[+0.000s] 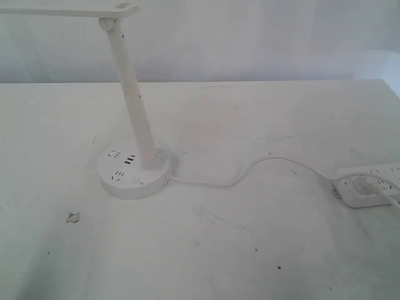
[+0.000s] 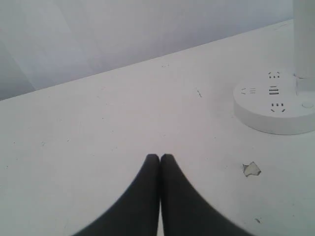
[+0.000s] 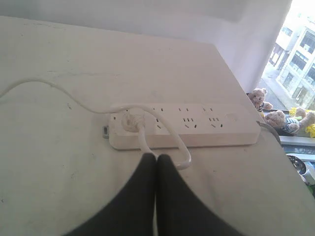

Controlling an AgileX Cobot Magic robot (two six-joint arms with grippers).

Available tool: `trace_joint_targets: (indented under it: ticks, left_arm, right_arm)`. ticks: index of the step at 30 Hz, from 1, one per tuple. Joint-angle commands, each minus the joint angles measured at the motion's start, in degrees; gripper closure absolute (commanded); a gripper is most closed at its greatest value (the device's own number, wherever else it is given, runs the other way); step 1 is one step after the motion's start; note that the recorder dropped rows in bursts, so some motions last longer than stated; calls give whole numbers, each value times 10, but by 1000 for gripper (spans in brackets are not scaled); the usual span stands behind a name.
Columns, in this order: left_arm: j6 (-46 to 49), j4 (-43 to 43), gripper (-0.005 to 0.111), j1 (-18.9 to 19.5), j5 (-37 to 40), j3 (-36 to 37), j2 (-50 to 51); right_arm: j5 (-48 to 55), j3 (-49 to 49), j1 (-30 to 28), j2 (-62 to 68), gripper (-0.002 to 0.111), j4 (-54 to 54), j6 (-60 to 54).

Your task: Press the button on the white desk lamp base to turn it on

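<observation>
The white desk lamp base sits left of the middle of the table, with dark socket slots on top, a slanted stem and a flat head. The button is a faint small ring near the base's front rim. In the left wrist view the base lies well off from my left gripper, with the button by the picture's edge. That gripper is shut and holds nothing. My right gripper is also shut and empty, hanging just short of the power strip. Neither gripper shows in the exterior view.
The lamp's white cord runs across the table to a plug in the rectangular power strip at the right edge. A small chipped patch marks the table in front of the base. Beyond the table's edge sit teddy bears.
</observation>
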Motion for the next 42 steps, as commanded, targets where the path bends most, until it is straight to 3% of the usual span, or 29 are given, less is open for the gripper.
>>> trace_joint_targets:
  ticks: [1,23,25,26,27,28,32,34,39,42]
  left_arm:
    - [-1,0,107,-3,-6,2,-2]
    - [-16,-3,107,-3,-16,2,-2]
    - [-136,-82,107,-3,-115,2,-2]
    - [-280,-137,107,-3,-150,-4,-2]
    - [-345,-131,107,-3,-137,-18,-2]
    - [-420,-83,107,-3,-69,-51,-2]
    - [-393,-51,107,-3,204,-154,-2]
    - [-320,-93,107,-3,296,-209,-2]
    - [133,-395,107,-3,459,-396,-2]
    - [123,-407,107,-3,474,-434,-2]
  right_arm:
    - [-2,1,-2,-1,108,0,2]
    - [-2,1,-2,-1,108,0,2]
    - [-2,1,-2,-1,108,0,2]
    - [-2,1,-2,-1,108,0,2]
    - [-2,1,-2,-1,108,0,2]
    - [-2,1,-2,-1,108,0,2]
    - [-2,1,-2,-1,108,0,2]
    - [-2,1,-2,-1,108,0,2]
    - [-2,1,-2,-1,108,0,2]
    - [-2,1,-2,-1,108,0,2]
